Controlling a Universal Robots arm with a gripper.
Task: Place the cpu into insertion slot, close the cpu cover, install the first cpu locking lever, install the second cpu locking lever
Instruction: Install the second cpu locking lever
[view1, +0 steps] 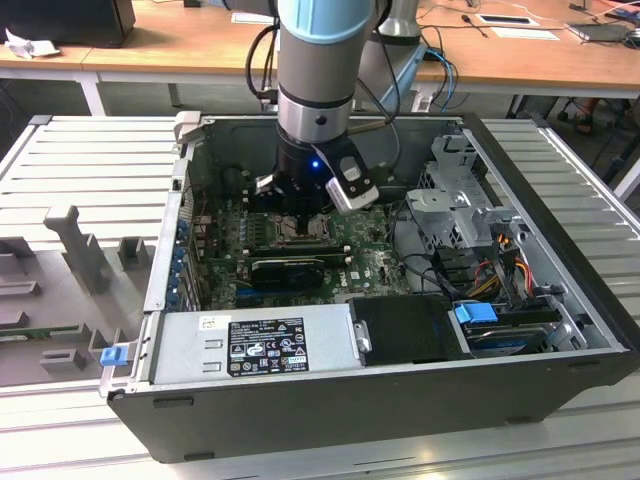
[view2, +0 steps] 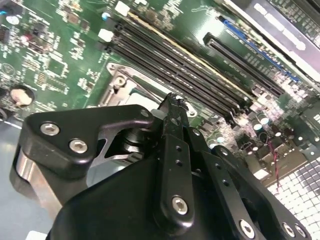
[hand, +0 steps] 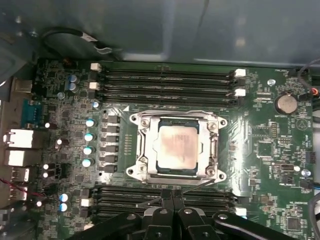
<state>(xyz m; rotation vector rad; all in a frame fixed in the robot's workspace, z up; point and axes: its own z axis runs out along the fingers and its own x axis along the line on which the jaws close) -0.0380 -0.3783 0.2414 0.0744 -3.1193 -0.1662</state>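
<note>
In the first wrist view the cpu (hand: 177, 146) lies flat in the insertion slot (hand: 220, 123), its dull silver top facing up. The cpu cover (hand: 144, 145) lies down around it as a silver frame. My gripper (hand: 172, 196) is at the socket's edge by the near memory slots, fingers pressed together, shut. A thin locking lever (hand: 201, 183) slants along that edge just by the fingertips; contact is unclear. In the second wrist view my gripper (view2: 175, 103) hides most of the insertion slot (view2: 121, 84). In the exterior view my gripper (view1: 300, 213) hangs low over the board.
Long black memory slots (hand: 162, 77) run on both sides of the socket. The open computer case (view1: 560, 215) walls in the board. A power supply (view1: 255, 345), a drive cage (view1: 455, 195) and loose cables (view1: 490, 270) stand around it.
</note>
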